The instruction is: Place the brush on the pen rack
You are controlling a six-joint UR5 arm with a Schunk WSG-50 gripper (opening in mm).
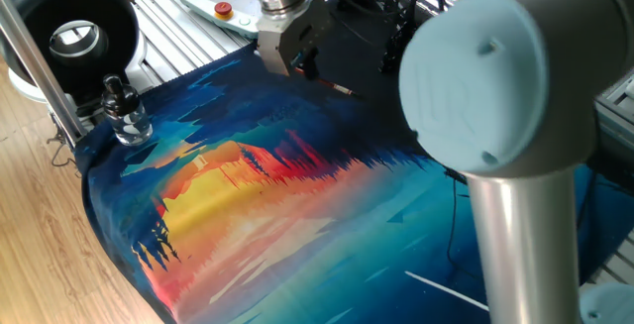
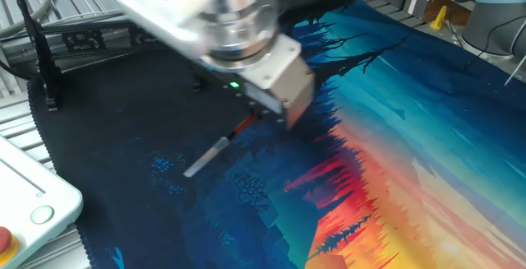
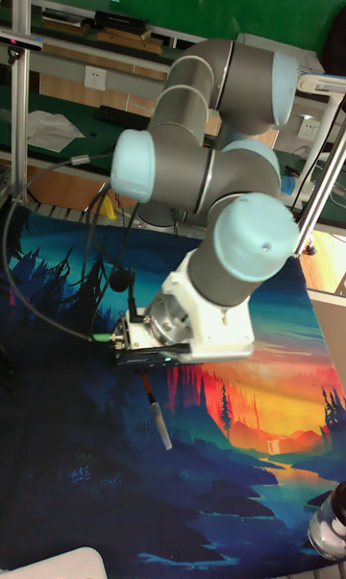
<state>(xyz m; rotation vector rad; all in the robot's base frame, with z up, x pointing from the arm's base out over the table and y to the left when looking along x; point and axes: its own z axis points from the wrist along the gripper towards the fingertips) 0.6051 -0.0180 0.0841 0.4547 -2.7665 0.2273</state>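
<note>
My gripper [image 1: 305, 66] is shut on the brush [image 1: 341, 89], whose thin end pokes out to the right over the dark far part of the mat. From the other fixed view, the brush [image 2: 209, 154] slants down and left out of the gripper [image 2: 265, 117], pale handle lowest and the reddish section by the fingers. In the tall view the brush [image 3: 159, 414] hangs below the gripper [image 3: 144, 367], just above the mat. The pen rack is at the mat's far left edge in the other fixed view.
A colourful landscape mat [image 1: 258, 195] covers the table. A clear glass bottle [image 1: 124, 114] with a black stopper stands at its left corner. A thin white rod [image 1: 446, 288] lies near the front right. A white pendant [image 2: 25, 207] sits beside the mat's edge.
</note>
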